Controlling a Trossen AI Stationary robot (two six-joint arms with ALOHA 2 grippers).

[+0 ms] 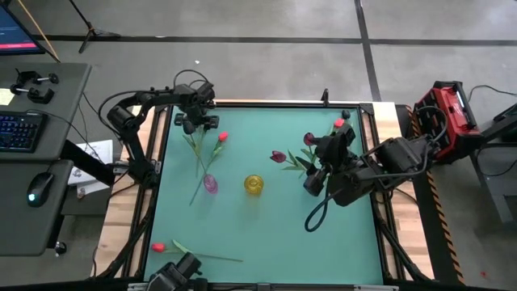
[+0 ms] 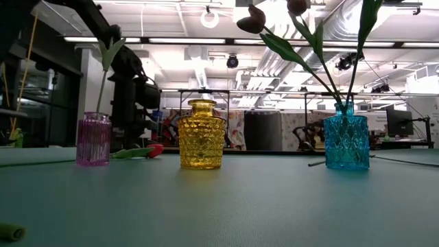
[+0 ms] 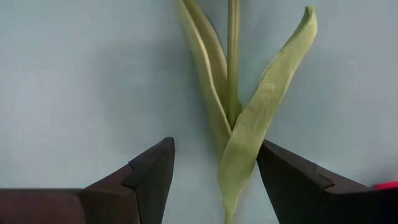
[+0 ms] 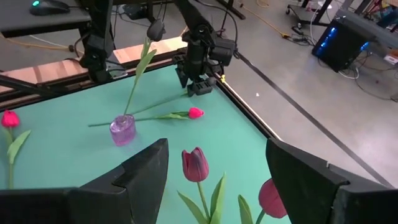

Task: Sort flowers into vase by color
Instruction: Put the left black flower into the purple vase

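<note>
A purple vase [image 1: 210,184] [image 2: 93,139] [image 4: 122,130] holds one tulip with a dark head [image 4: 155,29]. Its stem leans toward my left gripper [image 1: 198,125] [image 3: 214,146] [image 4: 199,84]. That gripper is open, with a green stem and two leaves [image 3: 239,124] between its fingers. A red-pink tulip [image 1: 222,137] [image 4: 196,112] lies on the mat beside it. A blue vase [image 2: 346,143] holds maroon tulips [image 1: 279,156] [image 4: 196,163]. My right gripper [image 1: 317,174] [image 4: 217,149] is open above them and hides the blue vase in the high view. Another red-pink head [image 1: 339,124] shows beyond them. My left gripper has one long leaf [image 3: 249,149] close beside the inner side of one finger [image 3: 283,171]. I cannot tell whether they touch. The other finger stands clear of the leaves.
An empty yellow vase [image 1: 254,184] [image 2: 202,134] stands mid-table. A red-pink tulip [image 1: 157,246] lies near the front left corner, its stem pointing right. A black cable loop [image 1: 319,212] hangs below the right arm. A desk with a keyboard [image 1: 20,129] stands left of the table.
</note>
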